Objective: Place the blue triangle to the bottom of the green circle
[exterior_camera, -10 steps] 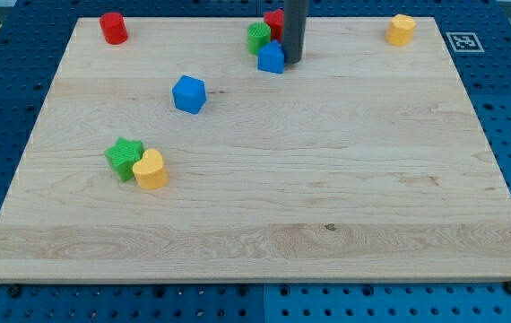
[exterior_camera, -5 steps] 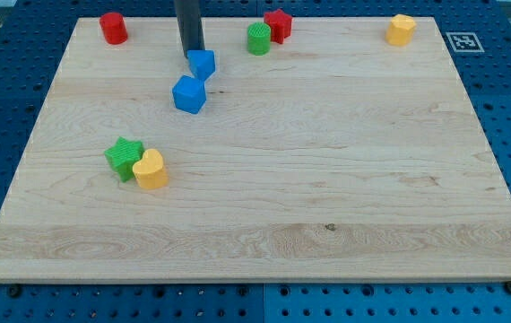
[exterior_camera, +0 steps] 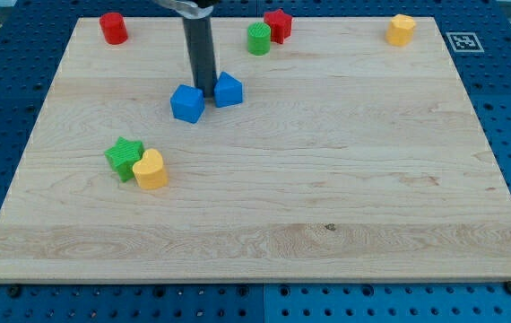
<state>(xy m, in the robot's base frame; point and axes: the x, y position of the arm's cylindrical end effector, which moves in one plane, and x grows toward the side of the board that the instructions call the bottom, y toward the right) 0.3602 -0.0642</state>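
In the camera view, my tip (exterior_camera: 204, 92) stands on the worktop (exterior_camera: 345, 179) between two blue blocks: the blue triangle (exterior_camera: 228, 90) touches it on the view's right, the blue cube (exterior_camera: 187, 103) just on its left. There is no pincer here, only a rod, so nothing is held. The green circle (exterior_camera: 258, 39) lies up and right of my tip, with a red block (exterior_camera: 279, 23) beside it. I judge the triangle is placed so because it needs a push rightward to sit below the circle.

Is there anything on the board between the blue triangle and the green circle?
No. In the camera view only bare wood lies between the blue triangle and the green circle. My tip stands at the triangle's left, outside that stretch.
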